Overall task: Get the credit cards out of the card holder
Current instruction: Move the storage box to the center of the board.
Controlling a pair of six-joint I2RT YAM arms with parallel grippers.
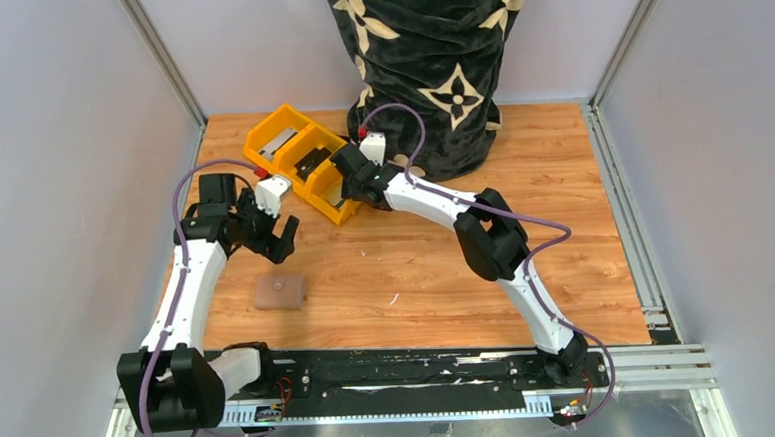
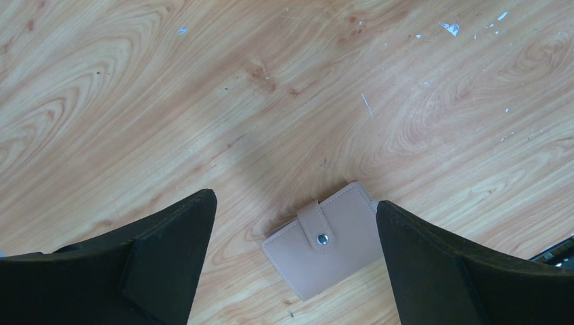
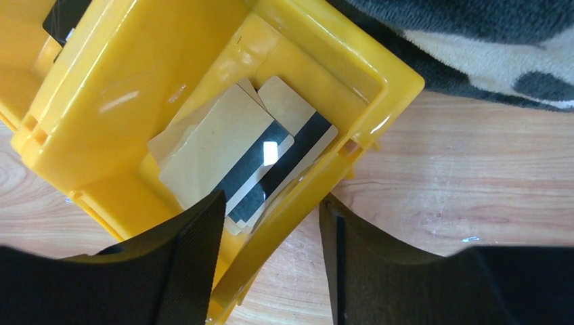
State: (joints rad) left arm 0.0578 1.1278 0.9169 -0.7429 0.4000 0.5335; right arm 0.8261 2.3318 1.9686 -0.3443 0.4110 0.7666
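Observation:
The card holder (image 1: 280, 291) is a small taupe sleeve lying flat on the wooden table, its snap tab shut; no card shows in it. In the left wrist view the card holder (image 2: 325, 240) lies below and between my fingers. My left gripper (image 1: 274, 236) (image 2: 294, 200) is open and empty, hovering above it. Credit cards (image 3: 230, 152) with black stripes lie stacked in the near compartment of a yellow tray (image 3: 399, 81). My right gripper (image 1: 342, 193) (image 3: 271, 196) is open, straddling that compartment's wall, one finger inside over the cards and one outside.
The yellow three-compartment tray (image 1: 264, 135) stands at the back left; a silvery card (image 1: 279, 141) lies in its far compartment and a small black item (image 1: 310, 160) in the middle one. A black patterned fabric bundle (image 1: 436, 66) stands behind. Metal rails frame the table.

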